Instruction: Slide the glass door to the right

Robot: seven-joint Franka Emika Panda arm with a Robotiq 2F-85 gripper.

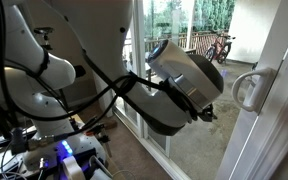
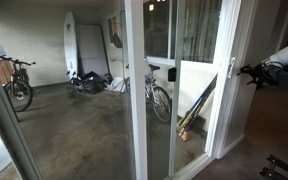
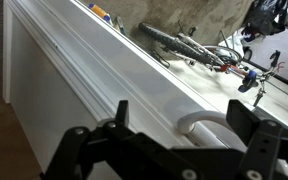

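The gripper (image 3: 177, 108) has its fingers apart, with the white D-shaped handle (image 3: 209, 121) still a little beyond them. The handle sits on the edge stile of the glass door (image 1: 280, 60), just beside the gripper. Beyond the glass, a bicycle (image 2: 160, 98) stands on the concrete floor (image 2: 74, 130).

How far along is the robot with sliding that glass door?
In hand: the approach. The claw is still just short of the white handle of the glass door.
Still to come: the grasp. In the wrist view the claw is open with the handle beyond its fingertips, not yet clamped.
Left: closing on the handle and pulling the door to the left. Nothing here shows that the door has slid.
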